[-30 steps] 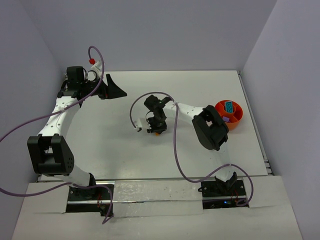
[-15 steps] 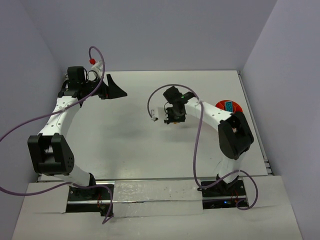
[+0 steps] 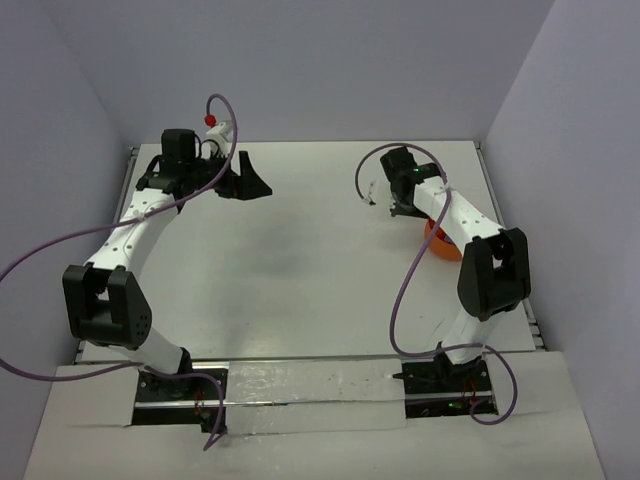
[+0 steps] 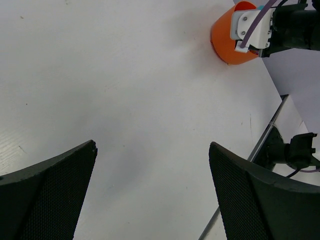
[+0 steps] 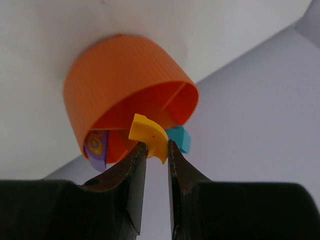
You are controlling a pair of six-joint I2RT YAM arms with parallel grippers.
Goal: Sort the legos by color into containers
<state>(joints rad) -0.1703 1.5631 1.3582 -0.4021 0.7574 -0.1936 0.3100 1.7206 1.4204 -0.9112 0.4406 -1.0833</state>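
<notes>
**Item: curved yellow brick [image 5: 149,136], pinched in your right gripper [image 5: 156,150].**

Your right fingers are closed on the brick's lower edge, holding it in front of the open mouth of the orange bowl [image 5: 115,70], which sits at the right side of the table [image 4: 100,75]. A teal brick [image 5: 180,139] shows at the rim, just beside the held piece. A purple brick [image 5: 96,149] inside carries a printed yellow ring, too small to read. Your left gripper [image 4: 152,146] hangs with fingers spread wide around nothing, well apart from the bowl.
</notes>
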